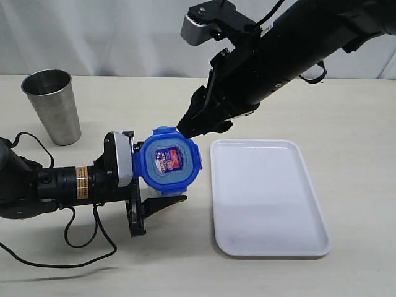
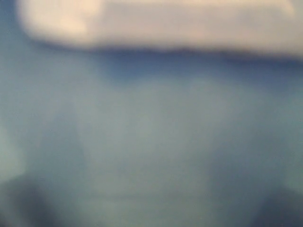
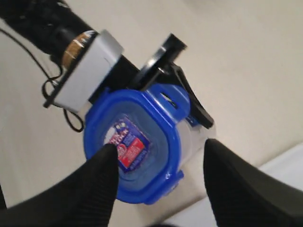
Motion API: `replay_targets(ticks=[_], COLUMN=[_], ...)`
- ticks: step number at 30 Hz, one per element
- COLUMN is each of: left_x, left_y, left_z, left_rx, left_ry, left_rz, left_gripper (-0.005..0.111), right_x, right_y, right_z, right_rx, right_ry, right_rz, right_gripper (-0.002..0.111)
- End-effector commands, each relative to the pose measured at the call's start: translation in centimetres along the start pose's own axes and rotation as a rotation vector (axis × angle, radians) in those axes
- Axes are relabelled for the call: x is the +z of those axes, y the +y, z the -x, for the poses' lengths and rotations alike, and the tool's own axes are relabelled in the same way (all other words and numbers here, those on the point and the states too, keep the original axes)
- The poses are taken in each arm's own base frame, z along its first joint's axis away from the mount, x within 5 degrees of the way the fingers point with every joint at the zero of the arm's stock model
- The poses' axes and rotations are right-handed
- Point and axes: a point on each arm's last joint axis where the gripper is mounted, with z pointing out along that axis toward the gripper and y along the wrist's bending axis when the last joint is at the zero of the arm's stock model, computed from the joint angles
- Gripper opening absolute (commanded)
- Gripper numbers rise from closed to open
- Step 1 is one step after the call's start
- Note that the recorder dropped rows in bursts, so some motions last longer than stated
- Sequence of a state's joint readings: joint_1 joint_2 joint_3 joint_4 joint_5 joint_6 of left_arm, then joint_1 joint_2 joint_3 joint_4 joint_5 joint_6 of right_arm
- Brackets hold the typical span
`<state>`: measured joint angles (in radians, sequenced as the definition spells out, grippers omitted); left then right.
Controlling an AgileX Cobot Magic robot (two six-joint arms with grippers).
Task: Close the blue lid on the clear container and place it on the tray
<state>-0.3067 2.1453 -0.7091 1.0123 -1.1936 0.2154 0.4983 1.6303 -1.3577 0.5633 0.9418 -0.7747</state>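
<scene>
Right gripper [image 3: 161,150] is hovering spread, its fingers flanking the lid [image 1: 169,162], which is sitting on the container [image 3: 196,137] mouth just ahead of it. Left gripper [image 1: 158,185] is pinching the container sideways, off the table [image 1: 346,105]. Tray [image 1: 309,204] is lying just beside and below. Flaps [image 3: 166,96] are looking unlatched, I judge, so an off-centre press could be tilting the lid or shoving the slick container out of the left grip.
</scene>
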Motion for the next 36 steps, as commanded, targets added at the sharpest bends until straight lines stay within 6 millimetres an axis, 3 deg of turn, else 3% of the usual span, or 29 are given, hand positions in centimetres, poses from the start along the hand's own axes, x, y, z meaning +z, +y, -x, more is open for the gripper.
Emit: replay_targets(ticks=[1,5,11,16,23,27,36], left_x=[0.2,0.2,0.2,0.2,0.2,0.2,0.2], left_y=[0.0,0.0,-0.2,-0.2,-0.2,-0.2,-0.2], left_z=[0.3,0.3,0.2,0.3,0.3,0.4,0.4], left_rx=[0.121,0.152,0.156,0.165,0.164,0.164,0.154], left_ry=[-0.024,-0.024,-0.019,-0.023,-0.029,-0.036,-0.036], left_rz=[0.001,0.001,-0.011,-0.02,-0.017,-0.015,-0.015], left_gripper=[0.0,0.0,0.0,0.0,0.0,0.0,0.0], right_x=[-1.3,0.0,2.6,4.0,5.9,6.6,8.6], right_y=[1.5,3.1,3.8,4.1,3.1,3.4,3.1], right_z=[0.6,0.6,1.7,2.8,2.1,2.0,0.9], right_rx=[-0.19,-0.316,-0.462,-0.542,-0.551,-0.551,-0.502], right_ry=[-0.054,0.037,0.223,0.276,0.359,0.352,0.433], right_rz=[0.053,0.022,-0.068,-0.055,-0.065,-0.005,0.057], right_gripper=[0.052,0.052,0.052,0.052,0.051,0.046,0.046])
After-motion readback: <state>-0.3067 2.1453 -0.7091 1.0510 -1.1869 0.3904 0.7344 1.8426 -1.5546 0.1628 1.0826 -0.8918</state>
